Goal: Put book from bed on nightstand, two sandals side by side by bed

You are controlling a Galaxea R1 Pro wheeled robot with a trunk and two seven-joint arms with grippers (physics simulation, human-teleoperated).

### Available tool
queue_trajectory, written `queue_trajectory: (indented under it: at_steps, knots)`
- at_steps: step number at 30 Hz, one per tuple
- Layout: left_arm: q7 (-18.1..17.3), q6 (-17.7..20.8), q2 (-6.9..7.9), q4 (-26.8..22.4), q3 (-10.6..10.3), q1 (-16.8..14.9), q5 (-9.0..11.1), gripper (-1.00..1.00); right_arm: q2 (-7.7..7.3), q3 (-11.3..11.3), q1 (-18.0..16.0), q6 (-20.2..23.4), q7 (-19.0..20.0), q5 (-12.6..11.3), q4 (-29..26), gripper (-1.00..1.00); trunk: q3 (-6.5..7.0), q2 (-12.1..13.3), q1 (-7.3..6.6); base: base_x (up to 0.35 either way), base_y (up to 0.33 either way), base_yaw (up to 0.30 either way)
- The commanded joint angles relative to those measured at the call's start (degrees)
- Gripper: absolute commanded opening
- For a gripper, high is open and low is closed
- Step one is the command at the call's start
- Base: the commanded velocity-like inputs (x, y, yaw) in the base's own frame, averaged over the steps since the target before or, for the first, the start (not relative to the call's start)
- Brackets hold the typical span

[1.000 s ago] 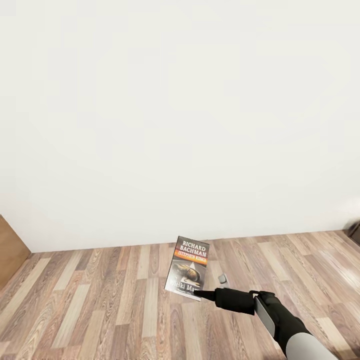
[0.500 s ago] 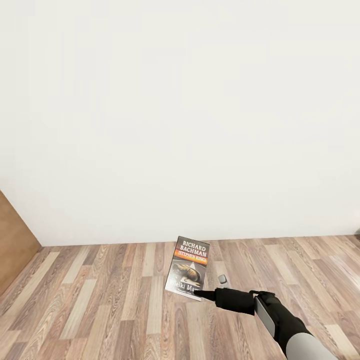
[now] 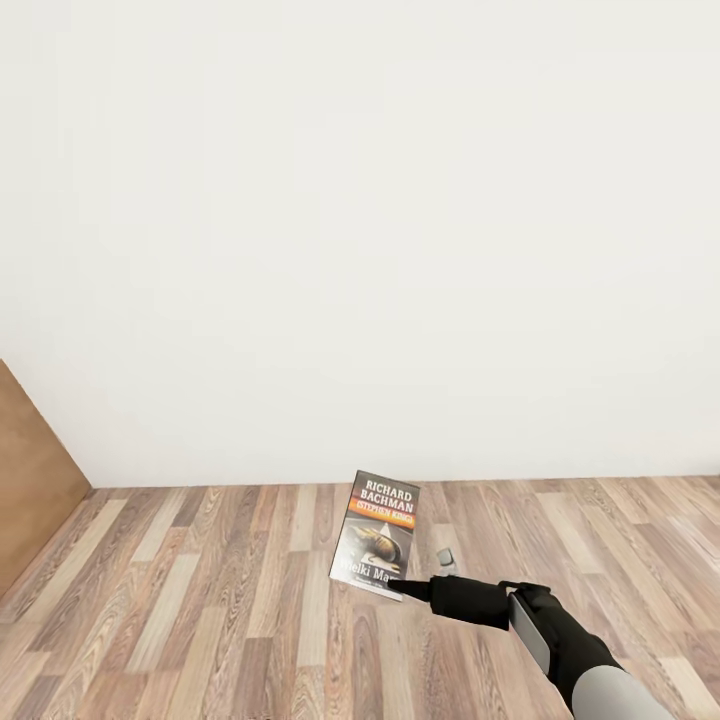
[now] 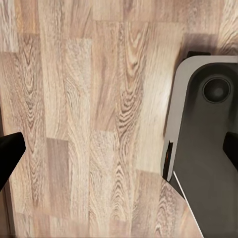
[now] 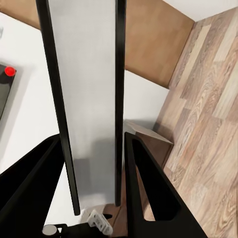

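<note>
The right end effector (image 3: 398,587) is reaching forward from the lower right of the head view, its black fingers clamped on the book (image 3: 376,534) at the book's near lower edge. The book is standing nearly upright in that grip, cover facing the camera, its top tilting toward one o'clock — so the book is lying directly beyond the end effector, at about eleven o'clock from the fingertips, and held above the wood-plank floor (image 3: 200,600). The dark cover is showing an orange band and white lettering.

In the right wrist view the book (image 5: 87,99) is appearing edge-on, pale pages between two dark covers, with a black finger (image 5: 148,188) pressing on each side.

Behind the book a plain white wall (image 3: 360,220) is meeting the floor, and a brown wooden panel (image 3: 35,470) is slanting in at nine o'clock.

The left wrist view is looking down on the floor (image 4: 89,114), with the left end effector's fingertips (image 4: 10,148) standing wide apart — nothing between them — beside a grey rounded part of the robot (image 4: 208,148).
</note>
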Motion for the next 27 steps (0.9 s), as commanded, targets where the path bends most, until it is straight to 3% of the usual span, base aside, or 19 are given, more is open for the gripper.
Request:
queue_trajectory:
  at_steps: [1,10,27]
  knots:
    - [0.0,-0.2,-0.01,0.1,0.0,-0.1,0.5,1.0,-0.08,0.3,0.0,0.1,-0.1,-0.6,0.0,-1.0,-0.12,-0.1,0.03,0.0,0.0,0.198]
    - [0.0,-0.2,-0.01,0.1,0.0,-0.1,0.5,1.0,-0.09,0.3,0.2,-1.2,0.0,-0.7,0.5,-1.0,-0.18,-0.1,0.03,0.0,0.0,0.116]
    - [0.0,-0.2,-0.01,0.1,0.0,-0.1,0.5,1.0,-0.16,0.3,0.3,-1.6,0.0,-1.1,1.4,-1.0,-0.2,-0.1,0.03,0.0,0.0,0.015]
